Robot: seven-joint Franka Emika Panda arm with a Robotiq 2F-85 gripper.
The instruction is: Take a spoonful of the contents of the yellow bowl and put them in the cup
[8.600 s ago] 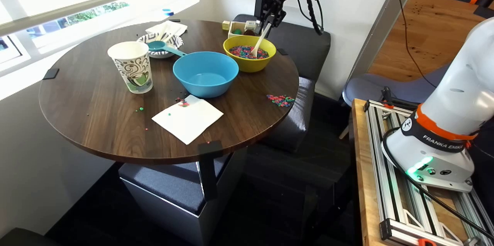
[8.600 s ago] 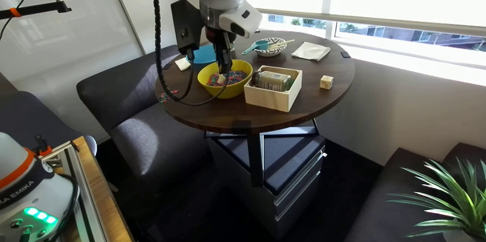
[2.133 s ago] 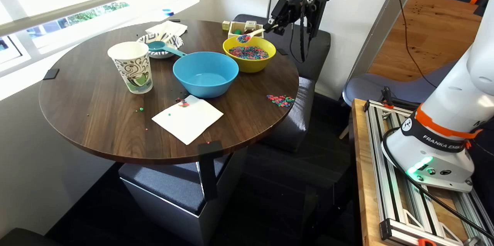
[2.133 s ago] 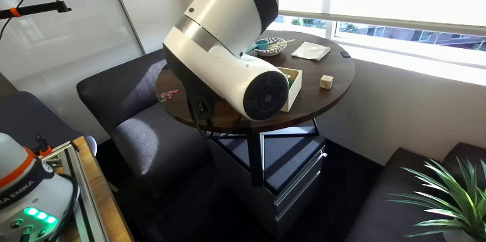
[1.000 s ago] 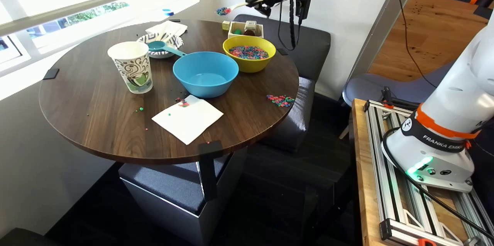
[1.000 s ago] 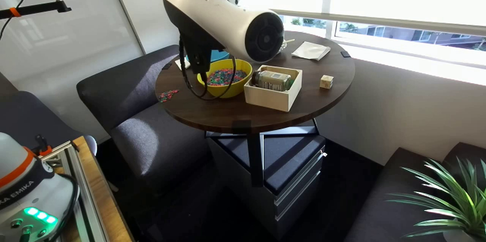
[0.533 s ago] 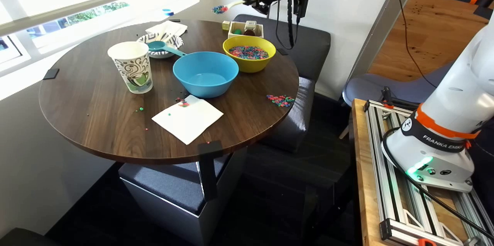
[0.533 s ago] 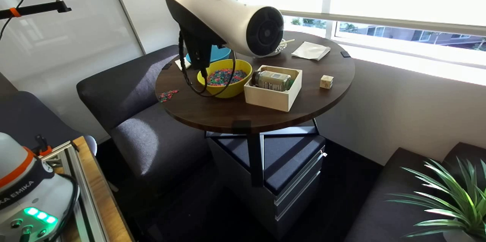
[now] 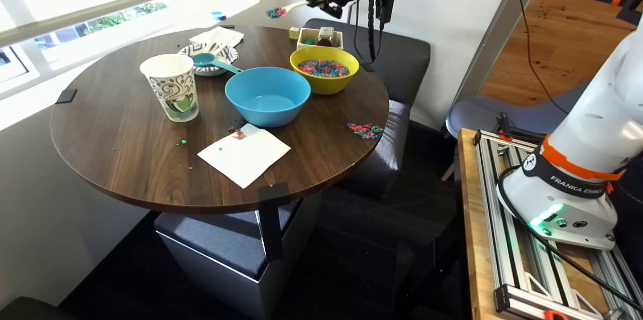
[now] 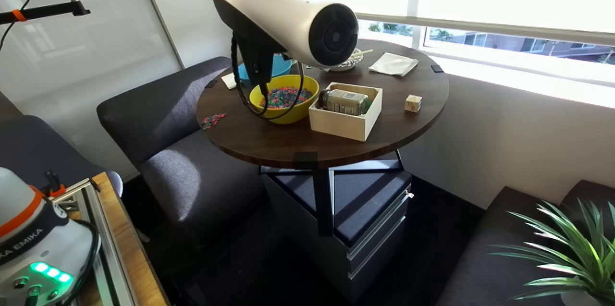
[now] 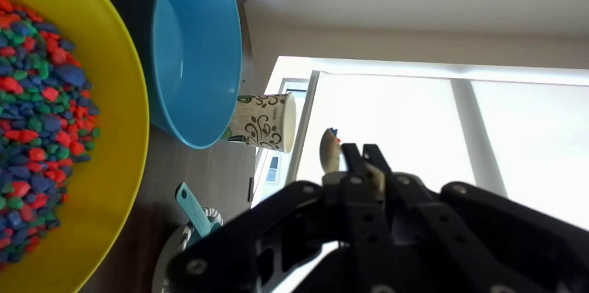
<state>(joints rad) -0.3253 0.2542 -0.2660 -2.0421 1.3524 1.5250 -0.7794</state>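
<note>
My gripper (image 9: 317, 0) is shut on the handle of a pale spoon (image 9: 296, 5), high above the far side of the table in an exterior view. The spoon is about level and heaped with coloured pebbles (image 9: 276, 12). In the wrist view the spoon (image 11: 329, 152) shows its underside beside the fingertips (image 11: 360, 151). The yellow bowl (image 9: 325, 86), full of the same pebbles, stands on the table, below and to the right of the spoon. The patterned paper cup (image 9: 174, 93) stands upright at the left; it also shows in the wrist view (image 11: 260, 123). The arm hides the gripper in an exterior view.
A blue bowl (image 9: 268, 101) stands between yellow bowl and cup. A wooden box (image 10: 338, 123) with a jar is beside the yellow bowl. A patterned bowl (image 9: 211, 72) holds a teal scoop (image 9: 203, 60) and utensils. Spilled pebbles (image 9: 365, 131) lie near the edge.
The spoon, earlier dipped in the yellow bowl, has been tilted level and lifted out with pebbles. Over the last second the gripper moved a little left in an exterior view.
</note>
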